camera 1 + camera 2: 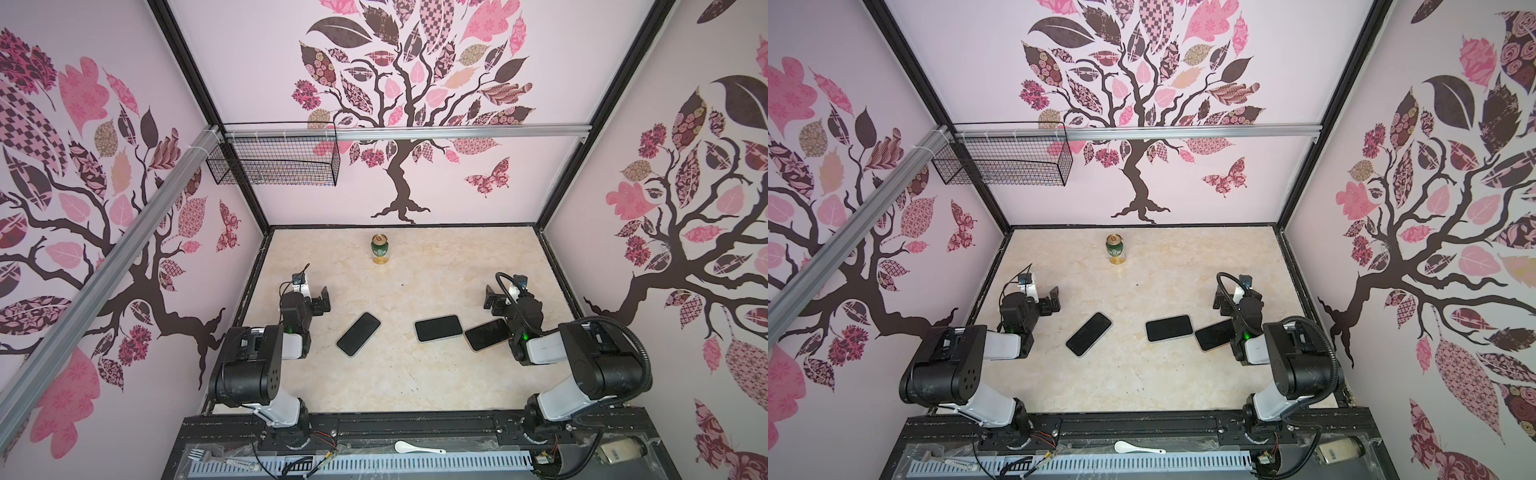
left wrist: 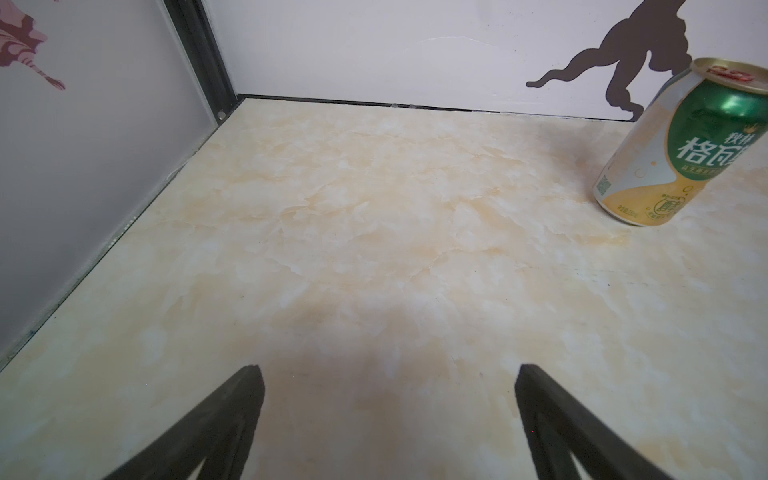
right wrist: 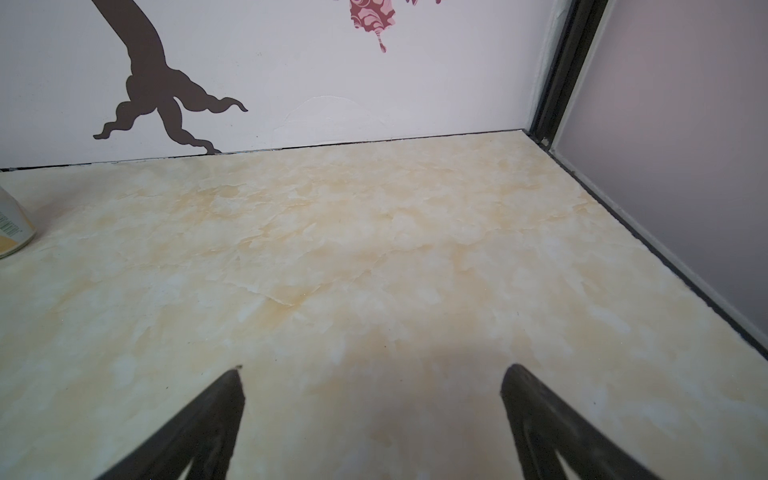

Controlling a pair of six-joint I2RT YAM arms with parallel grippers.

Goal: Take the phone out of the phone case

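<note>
Three dark-screened phones lie face up on the marbled table in both top views: a left phone [image 1: 358, 333] [image 1: 1089, 333], a middle phone [image 1: 438, 328] [image 1: 1169, 328] and a right phone [image 1: 487, 335] [image 1: 1216, 335]. Each shows a thin pale rim, and I cannot tell which rim is the phone case. My left gripper [image 1: 323, 300] [image 1: 1053, 300] [image 2: 390, 374] hangs open and empty behind the left phone. My right gripper [image 1: 490, 298] [image 1: 1221, 299] [image 3: 372, 372] is open and empty behind the right phone, whose end is hidden under that arm. Neither wrist view shows a phone.
A green and gold can [image 1: 380, 249] [image 1: 1115, 249] [image 2: 681, 141] stands upright near the back wall. A wire basket [image 1: 274, 162] hangs high on the back left. A white spoon [image 1: 415, 448] and a fork [image 1: 199, 454] lie on the front ledge. Walls enclose three sides of the table.
</note>
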